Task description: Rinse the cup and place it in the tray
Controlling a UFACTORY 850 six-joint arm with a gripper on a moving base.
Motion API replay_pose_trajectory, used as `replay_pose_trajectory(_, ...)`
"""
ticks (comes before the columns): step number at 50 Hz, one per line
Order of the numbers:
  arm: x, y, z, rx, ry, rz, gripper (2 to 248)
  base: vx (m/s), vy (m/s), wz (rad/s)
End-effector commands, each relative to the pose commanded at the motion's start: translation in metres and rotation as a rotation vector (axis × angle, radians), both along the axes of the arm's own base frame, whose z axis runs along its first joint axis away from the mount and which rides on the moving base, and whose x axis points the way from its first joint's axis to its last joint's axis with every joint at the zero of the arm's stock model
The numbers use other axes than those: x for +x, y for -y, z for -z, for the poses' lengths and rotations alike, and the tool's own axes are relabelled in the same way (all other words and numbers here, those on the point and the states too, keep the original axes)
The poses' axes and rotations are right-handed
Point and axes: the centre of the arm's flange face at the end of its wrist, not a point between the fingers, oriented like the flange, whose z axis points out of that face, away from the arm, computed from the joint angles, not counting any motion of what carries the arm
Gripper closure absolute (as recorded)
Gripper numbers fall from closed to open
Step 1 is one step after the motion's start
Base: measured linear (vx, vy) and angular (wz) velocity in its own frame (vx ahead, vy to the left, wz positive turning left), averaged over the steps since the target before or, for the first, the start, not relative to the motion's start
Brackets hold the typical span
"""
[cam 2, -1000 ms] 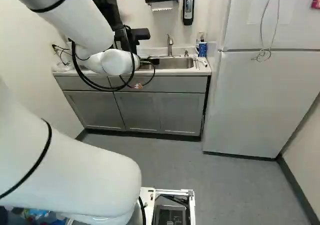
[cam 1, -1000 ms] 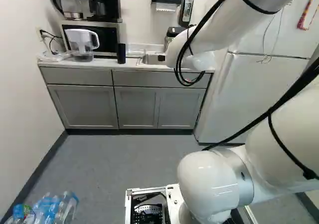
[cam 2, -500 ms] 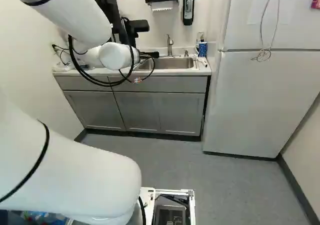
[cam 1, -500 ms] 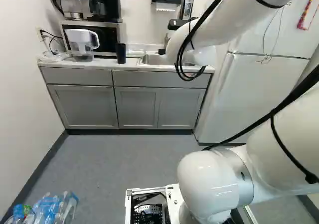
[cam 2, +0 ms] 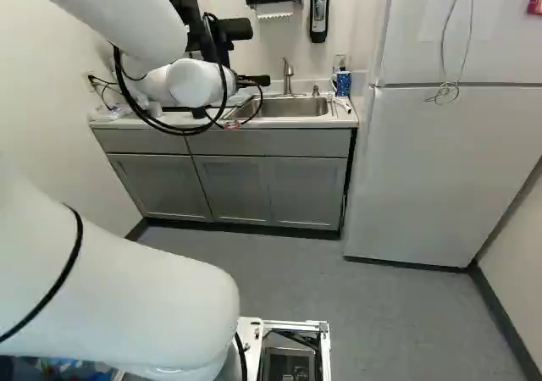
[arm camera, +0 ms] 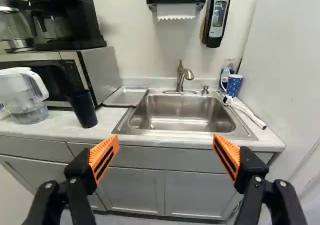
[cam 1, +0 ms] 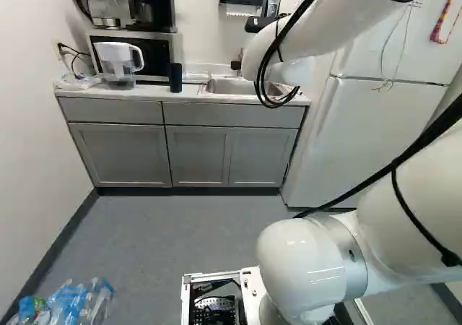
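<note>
While the gripper's (cam 2: 254,81) jaws stand wide apart, the cup (arm camera: 83,109), dark and plain, narrowing toward its base, stands near the counter's (arm camera: 55,128) front edge, beside the shiny tray (arm camera: 126,96).

Sink (cam 1: 232,88): in the counter (cam 1: 154,92)
Dark cup (cam 1: 175,78): upright, left of sink
Pitcher (cam 1: 117,63): farther left of sink
Fridge (cam 1: 361,133): right of sink
</note>
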Motion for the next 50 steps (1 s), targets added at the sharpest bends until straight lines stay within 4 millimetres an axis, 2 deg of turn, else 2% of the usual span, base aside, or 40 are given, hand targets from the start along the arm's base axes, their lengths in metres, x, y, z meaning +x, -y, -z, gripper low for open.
replay_pose_trajectory(50, 0.020, 0.010, -0.055, -0.001, 0.098, 0.022, 3, 0.000, 0.000, 0.000)
